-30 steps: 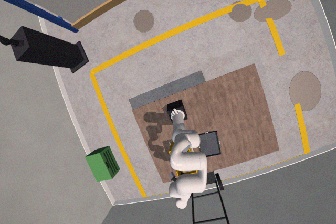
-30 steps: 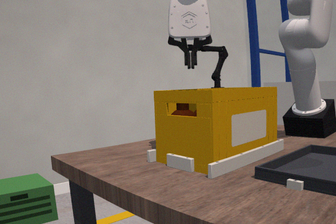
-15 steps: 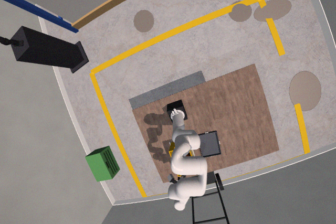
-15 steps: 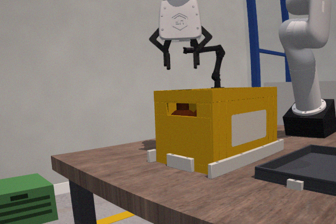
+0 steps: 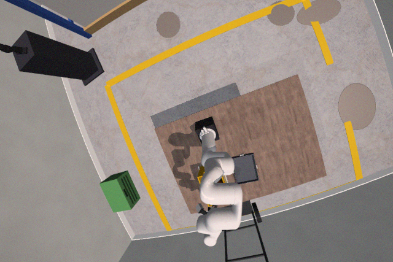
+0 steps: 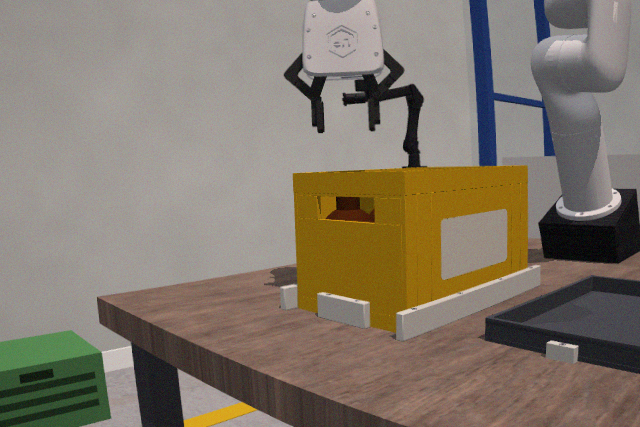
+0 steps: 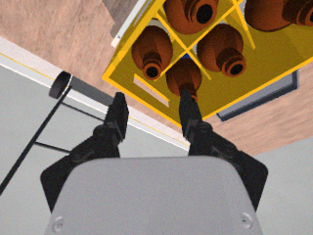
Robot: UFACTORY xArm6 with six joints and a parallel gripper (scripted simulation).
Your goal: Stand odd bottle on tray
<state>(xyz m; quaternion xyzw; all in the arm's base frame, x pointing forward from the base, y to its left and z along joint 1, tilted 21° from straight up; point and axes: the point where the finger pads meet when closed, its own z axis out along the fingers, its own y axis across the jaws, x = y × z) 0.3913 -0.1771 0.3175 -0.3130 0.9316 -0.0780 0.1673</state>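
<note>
The yellow crate [image 5: 200, 179] [image 6: 351, 262] [image 7: 264, 55] stands level on the table. In the wrist view five brown bottles are seen in it: one at left [image 7: 152, 46], one nearest the fingers [image 7: 183, 74], one right of it [image 7: 219, 43], one behind [image 7: 188, 15] and one at the top right [image 7: 266, 15]. Which neck differs I cannot tell. The dark tray [image 5: 245, 169] [image 6: 610, 311] [image 7: 268, 96] lies flat beside the crate, with no bottle on it. My gripper [image 6: 346, 129] [image 7: 153, 101] is open and empty, above the crate's end; its right finger overlaps the nearest bottle's mouth in the wrist view.
Pale guide strips [image 6: 465, 303] stand around the crate's foot, and a small block [image 6: 561, 351] stands at the tray's edge. A black jointed stand [image 6: 413, 122] rises behind the crate. The arm's black base [image 5: 206, 123] [image 6: 578, 241] is at the table's far side.
</note>
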